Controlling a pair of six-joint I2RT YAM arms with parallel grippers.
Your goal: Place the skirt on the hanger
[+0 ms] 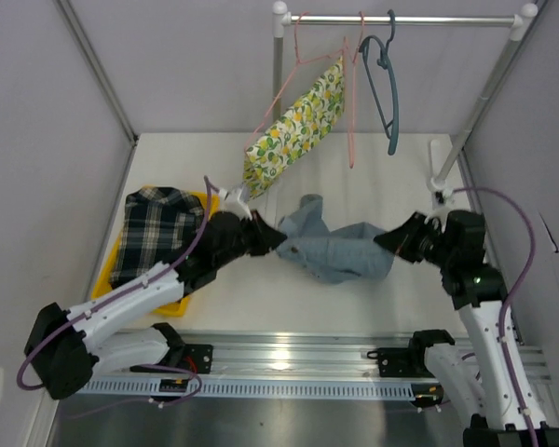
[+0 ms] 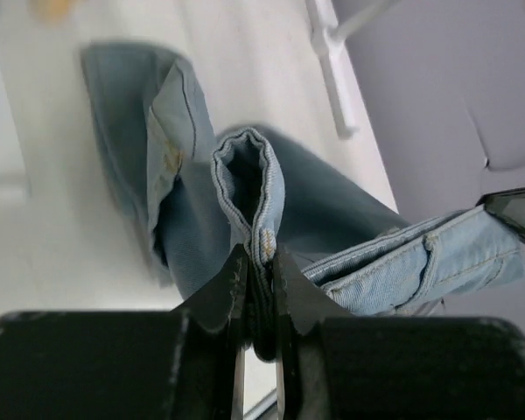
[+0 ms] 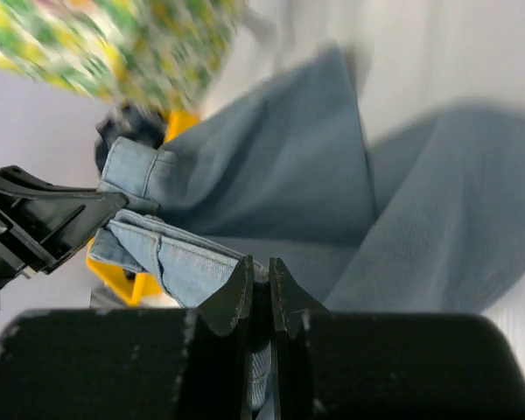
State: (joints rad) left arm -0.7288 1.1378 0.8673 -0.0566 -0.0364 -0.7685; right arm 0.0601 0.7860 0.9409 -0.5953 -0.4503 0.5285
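Note:
The lemon-print skirt (image 1: 298, 126) hangs slanted on a thin pink hanger (image 1: 278, 101) hooked on the rail (image 1: 401, 19) at the back; it shows blurred in the right wrist view (image 3: 96, 44). Neither gripper touches the lemon-print skirt or the hanger. Below it, a blue denim skirt (image 1: 340, 251) is stretched between both grippers above the table. My left gripper (image 1: 278, 240) is shut on the denim skirt's waistband. My right gripper (image 1: 384, 244) is shut on a folded denim edge (image 3: 260, 276) at the waistband's other end.
A second pink hanger (image 1: 351, 130) and a thicker blue-grey hanger (image 1: 388, 93) hang on the same rail. A dark plaid shirt (image 1: 154, 233) lies on a yellow tray (image 1: 172, 303) at the left. The rack's post (image 1: 475, 112) stands at the back right.

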